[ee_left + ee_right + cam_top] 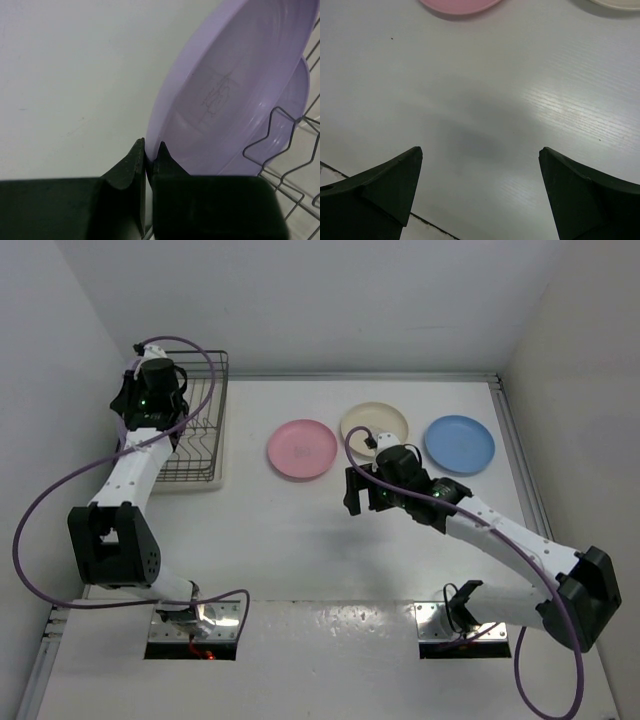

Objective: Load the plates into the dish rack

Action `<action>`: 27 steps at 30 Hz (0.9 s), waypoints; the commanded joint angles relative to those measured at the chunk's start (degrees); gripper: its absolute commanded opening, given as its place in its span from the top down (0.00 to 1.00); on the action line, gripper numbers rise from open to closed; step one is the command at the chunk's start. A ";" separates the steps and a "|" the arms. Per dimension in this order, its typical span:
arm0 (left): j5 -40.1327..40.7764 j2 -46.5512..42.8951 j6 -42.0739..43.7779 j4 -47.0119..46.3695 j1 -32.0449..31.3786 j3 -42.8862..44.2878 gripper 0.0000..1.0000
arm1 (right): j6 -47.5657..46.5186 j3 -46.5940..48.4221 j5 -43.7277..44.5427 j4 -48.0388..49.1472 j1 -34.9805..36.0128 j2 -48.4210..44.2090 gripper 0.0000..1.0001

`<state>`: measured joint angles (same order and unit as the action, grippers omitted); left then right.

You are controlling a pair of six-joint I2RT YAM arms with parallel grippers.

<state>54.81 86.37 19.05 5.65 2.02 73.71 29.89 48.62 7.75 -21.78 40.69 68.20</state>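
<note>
My left gripper (150,147) is shut on the rim of a lilac plate (235,90), which stands on edge in the dish rack (280,145). A second lilac plate (300,95) stands just behind it. In the top view the left gripper (150,405) hangs over the dish rack (205,430) and hides both lilac plates. The pink plate (302,449), cream plate (375,423) and blue plate (459,444) lie flat in a row on the table. My right gripper (362,502) is open and empty just in front of the pink and cream plates. The right wrist view shows the right gripper (480,160) over bare table and the pink plate's edge (460,4).
White walls close in on the left, back and right. The rack stands in the far left corner against the left wall. The cream plate's edge (620,2) shows at the top right of the right wrist view.
</note>
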 commanded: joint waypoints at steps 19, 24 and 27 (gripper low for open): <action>-10.33 1.44 -12.10 3.84 3.16 -3.74 1.00 | -1.06 4.47 2.00 -3.27 -0.26 1.49 0.00; -12.09 4.15 -12.10 7.00 4.30 -3.76 1.00 | 4.98 4.12 2.53 -5.55 -5.26 2.02 0.00; -14.99 4.16 -12.10 9.02 4.31 -3.75 0.72 | 10.07 4.20 3.15 -7.92 -12.09 1.49 0.00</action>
<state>43.22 90.96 8.36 12.69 5.65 69.56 33.43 50.72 9.02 -27.59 34.11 70.11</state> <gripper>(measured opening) 0.231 0.996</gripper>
